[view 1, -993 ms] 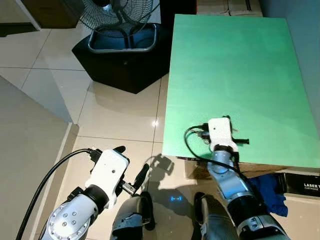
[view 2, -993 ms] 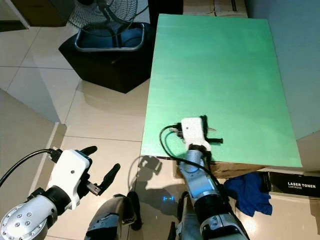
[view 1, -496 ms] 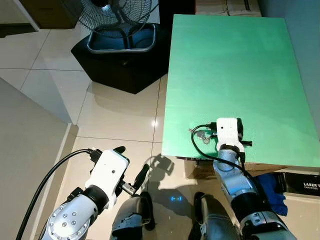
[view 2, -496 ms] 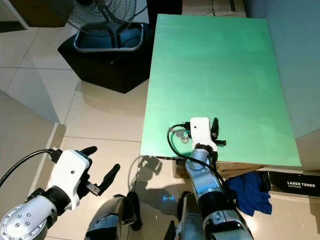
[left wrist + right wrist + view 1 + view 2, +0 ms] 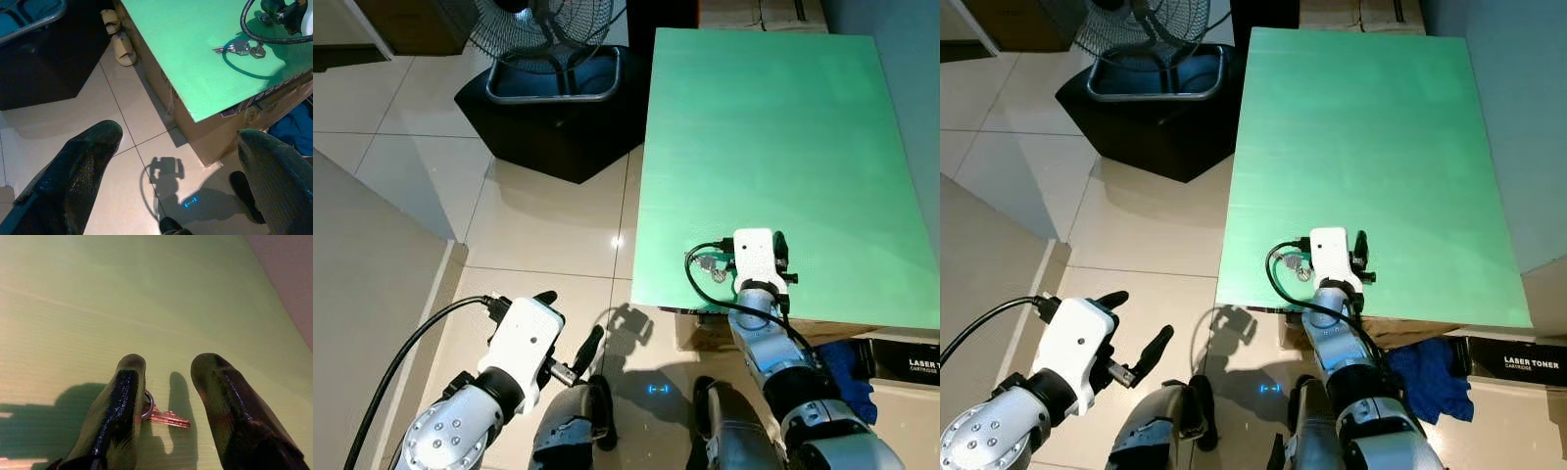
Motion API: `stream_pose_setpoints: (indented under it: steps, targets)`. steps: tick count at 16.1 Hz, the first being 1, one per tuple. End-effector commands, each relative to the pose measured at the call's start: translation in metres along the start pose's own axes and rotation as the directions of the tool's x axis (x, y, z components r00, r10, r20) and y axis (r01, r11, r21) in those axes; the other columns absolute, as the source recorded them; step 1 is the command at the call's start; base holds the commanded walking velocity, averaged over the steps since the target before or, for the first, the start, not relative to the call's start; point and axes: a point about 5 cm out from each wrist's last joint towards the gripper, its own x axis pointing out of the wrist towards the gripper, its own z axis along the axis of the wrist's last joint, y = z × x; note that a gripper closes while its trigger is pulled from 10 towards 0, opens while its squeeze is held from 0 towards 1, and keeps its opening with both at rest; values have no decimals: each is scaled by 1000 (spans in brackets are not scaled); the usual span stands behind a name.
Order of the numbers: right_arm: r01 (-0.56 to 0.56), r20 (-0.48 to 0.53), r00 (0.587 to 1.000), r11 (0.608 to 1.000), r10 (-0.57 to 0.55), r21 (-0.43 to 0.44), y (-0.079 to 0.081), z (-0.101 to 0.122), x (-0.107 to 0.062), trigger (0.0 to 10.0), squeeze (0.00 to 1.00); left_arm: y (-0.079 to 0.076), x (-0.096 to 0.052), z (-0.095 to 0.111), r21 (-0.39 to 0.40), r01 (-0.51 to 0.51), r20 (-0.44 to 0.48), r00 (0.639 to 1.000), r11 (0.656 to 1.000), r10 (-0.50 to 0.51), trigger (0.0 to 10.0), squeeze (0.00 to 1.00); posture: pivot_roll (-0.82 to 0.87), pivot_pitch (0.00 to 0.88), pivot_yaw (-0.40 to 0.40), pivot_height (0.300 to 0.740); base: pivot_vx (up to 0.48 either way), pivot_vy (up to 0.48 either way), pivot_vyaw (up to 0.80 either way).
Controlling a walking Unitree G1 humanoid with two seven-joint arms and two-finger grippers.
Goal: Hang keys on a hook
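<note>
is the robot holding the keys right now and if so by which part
No, nothing is held. The right gripper is open over the green box top, one finger by the keys, which lie flat. The left gripper hangs open above the floor.

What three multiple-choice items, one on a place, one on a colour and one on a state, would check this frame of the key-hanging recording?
1. Where do the keys lie?
A. on the floor tiles
B. on the green board, near its front edge
C. in the basin under the fan

2. What colour is the board under the keys?
A. green
B. red
C. white

3. How are the fingers of the right gripper?
A. shut on the keys
B. shut on nothing
C. open, with the keys by one finger

Answers: 1 B, the left wrist view shows them flat on the board beside the black cable. 2 A, both eye views show a green top. 3 C, the right wrist view shows a gap between the fingers, with the key ring beside one of them.
</note>
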Motion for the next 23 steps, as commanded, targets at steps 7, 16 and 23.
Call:
stream_pose_setpoints:
  steps: [7, 16, 23]
  targets:
    - [3, -132, 991, 996, 9, 93, 2, -23, -5, 10000, 0, 1, -6, 0, 10, 3, -14, 1000, 1000, -3, 10000, 0, 72, 331, 105, 713, 0, 0, 0]
    - [-41, -111, 992, 980, 63, 192, 7, -25, -9, 0, 0, 1, -6, 0, 10, 9, -15, 1000, 1000, -8, 10000, 0, 75, 339, 111, 713, 0, 0, 0]
    - [-10, -88, 996, 970, 33, 242, 2, -20, -6, 0, 0, 0, -3, 1, 9, 14, -12, 1000, 1000, -14, 10000, 0, 62, 336, 110, 713, 0, 0, 0]
